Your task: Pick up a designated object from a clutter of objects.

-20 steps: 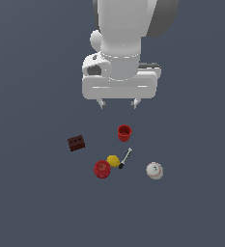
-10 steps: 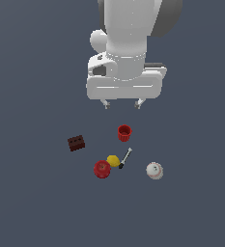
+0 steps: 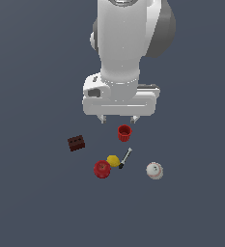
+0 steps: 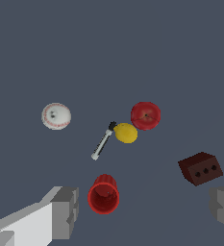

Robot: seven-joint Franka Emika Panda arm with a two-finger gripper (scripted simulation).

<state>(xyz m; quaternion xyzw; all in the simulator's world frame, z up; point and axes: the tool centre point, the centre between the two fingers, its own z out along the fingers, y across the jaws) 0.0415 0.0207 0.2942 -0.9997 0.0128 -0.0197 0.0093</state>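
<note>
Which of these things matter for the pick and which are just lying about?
Job in hand:
red apple
end effector, open and empty above the clutter

Just lying about:
red cup
lemon
screwdriver
baseball
brown brick

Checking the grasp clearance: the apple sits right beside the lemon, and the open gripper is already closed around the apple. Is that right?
Not quite. The apple does sit right beside the lemon, but the gripper is not around it: the exterior view shows it open and empty, hanging above the clutter near the red cup. The wrist view agrees.
</note>
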